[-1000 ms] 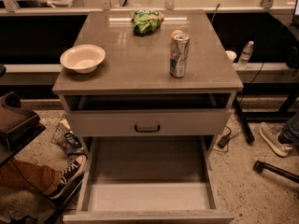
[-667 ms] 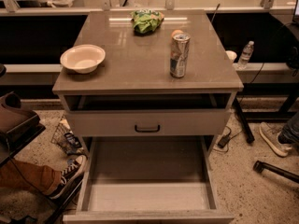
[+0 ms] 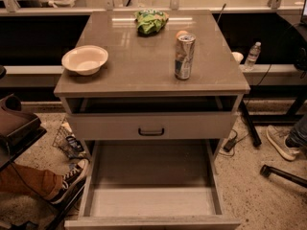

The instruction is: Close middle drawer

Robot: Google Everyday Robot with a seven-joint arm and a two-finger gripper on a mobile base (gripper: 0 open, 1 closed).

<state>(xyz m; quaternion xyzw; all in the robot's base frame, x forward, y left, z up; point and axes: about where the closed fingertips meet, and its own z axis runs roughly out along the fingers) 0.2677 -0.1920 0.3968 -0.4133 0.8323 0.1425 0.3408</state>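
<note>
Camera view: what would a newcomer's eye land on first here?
The middle drawer, pulled far out at the bottom, its grey floor bare. On the cabinet top above: a pale bowl left, a tall can right, a green bag at the back. The gripper is not in view.

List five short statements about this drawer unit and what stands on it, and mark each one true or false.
1. The middle drawer is pulled far out and its floor is bare. True.
2. The bowl lies inside the open drawer. False: the bowl stands on the cabinet top, towards its left edge as seen.
3. The can stands upright on the cabinet top. True.
4. The gripper grips the drawer's handle. False: the gripper is not in view, and nothing touches the drawer.
5. The green bag lies at the front edge of the top. False: the green bag lies near the far edge.
</note>
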